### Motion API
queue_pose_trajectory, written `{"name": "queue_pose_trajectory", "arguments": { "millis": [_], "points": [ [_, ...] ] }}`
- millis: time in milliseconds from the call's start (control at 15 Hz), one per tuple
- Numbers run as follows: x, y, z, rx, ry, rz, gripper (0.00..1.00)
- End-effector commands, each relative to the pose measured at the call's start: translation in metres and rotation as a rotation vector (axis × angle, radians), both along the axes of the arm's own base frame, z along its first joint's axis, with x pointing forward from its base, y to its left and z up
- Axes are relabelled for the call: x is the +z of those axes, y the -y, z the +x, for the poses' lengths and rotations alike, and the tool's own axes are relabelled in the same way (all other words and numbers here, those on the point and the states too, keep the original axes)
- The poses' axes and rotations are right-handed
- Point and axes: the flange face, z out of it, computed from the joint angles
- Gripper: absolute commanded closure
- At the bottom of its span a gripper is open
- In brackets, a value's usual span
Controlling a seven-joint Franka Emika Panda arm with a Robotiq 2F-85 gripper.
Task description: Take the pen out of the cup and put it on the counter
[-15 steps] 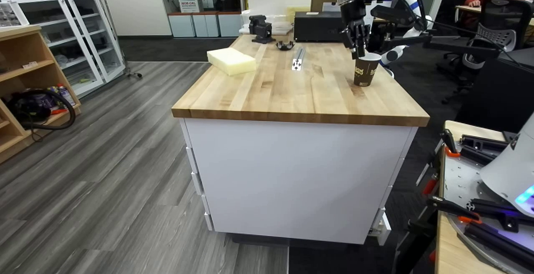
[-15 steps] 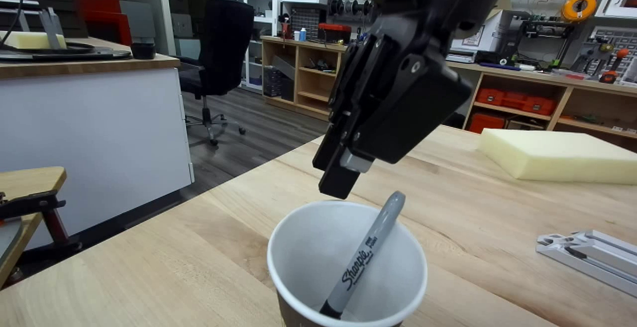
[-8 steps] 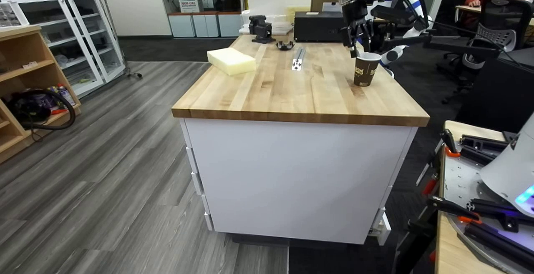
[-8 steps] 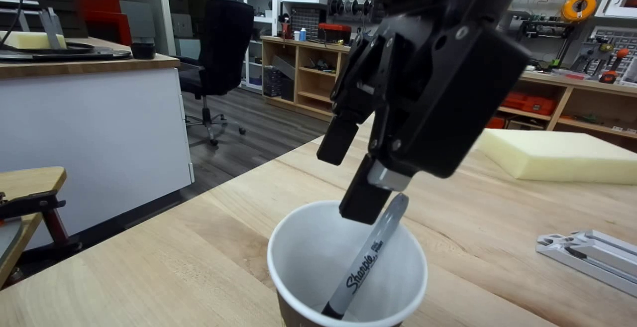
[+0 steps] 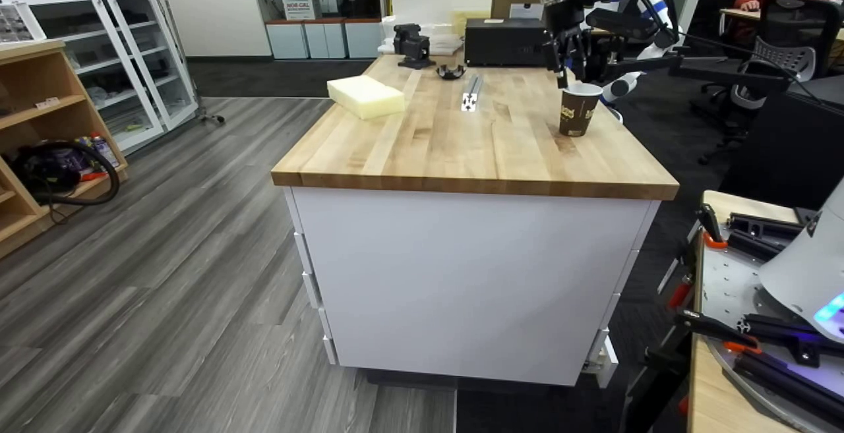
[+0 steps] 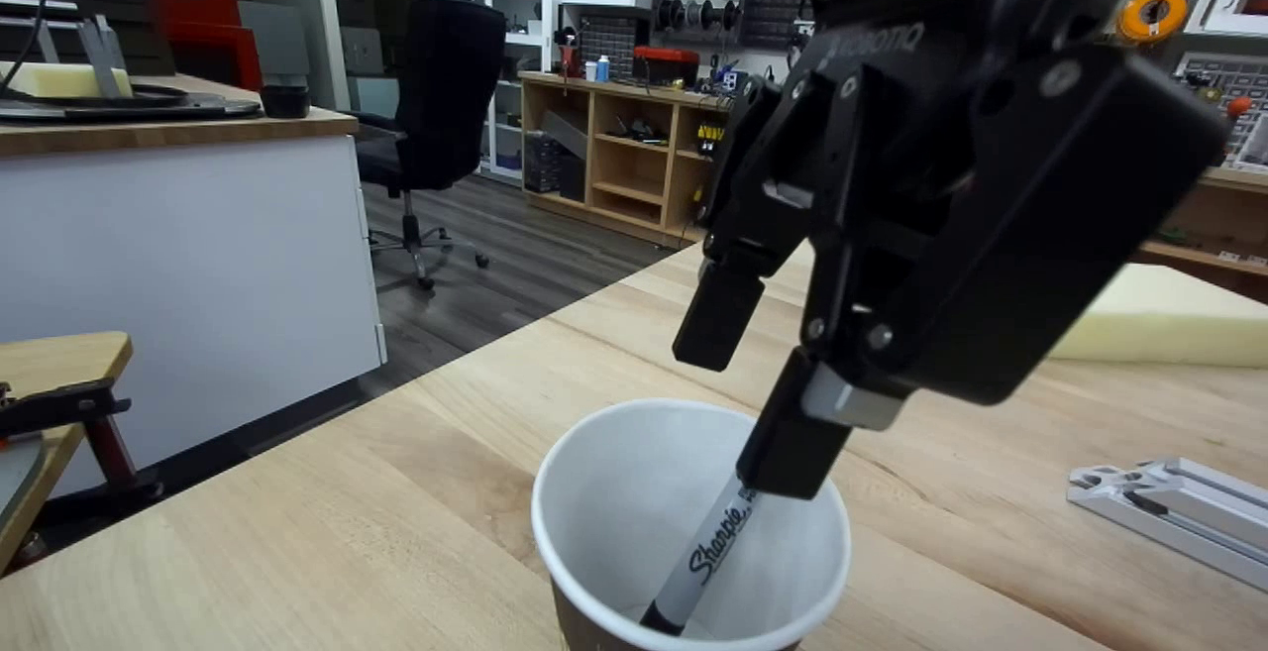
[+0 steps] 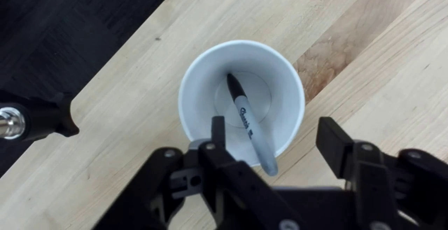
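The pen (image 6: 715,542) is a grey marker with a dark end, leaning inside the cup. It also shows in the wrist view (image 7: 252,126), its grey end over the rim; in an exterior view the cup hides it. The brown paper cup (image 5: 577,115) stands upright on the wooden counter (image 5: 475,149); its white inside shows in the wrist view (image 7: 196,97). My gripper (image 7: 274,135) is open and empty, its fingers on either side of the pen's upper end in that view. In an exterior view my gripper (image 6: 749,403) is above the cup; one finger covers the pen's top.
A yellow foam block (image 5: 366,97) and a metal profile (image 5: 471,93) lie on the counter. A black vise (image 5: 413,46) and a black box (image 5: 502,42) stand at its far end. In the wrist view a black fixture (image 7: 35,118) stands at the counter's edge.
The gripper's fingers were close together one second ago and have opened. The gripper has moved sideways, toward the pen's upper end. The pen's top shifted slightly; the cup has not moved.
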Motion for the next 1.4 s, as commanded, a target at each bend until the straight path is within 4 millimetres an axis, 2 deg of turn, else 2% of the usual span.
{"name": "queue_pose_trajectory", "arguments": {
  "millis": [0,333,600,667,733,933,1333],
  "points": [
    [0.002,0.008,0.001,0.019,0.016,-0.004,0.61],
    [0.004,0.01,0.002,0.031,0.032,-0.003,0.93],
    [0.003,0.01,0.003,0.036,0.032,-0.003,1.0],
    [0.003,0.01,0.003,0.035,0.032,-0.003,0.94],
    [0.003,0.011,0.003,0.035,0.034,-0.002,0.72],
    [0.004,0.012,0.003,0.042,0.045,0.002,0.63],
    [0.005,0.018,0.004,0.08,0.087,-0.002,0.25]
  ]
}}
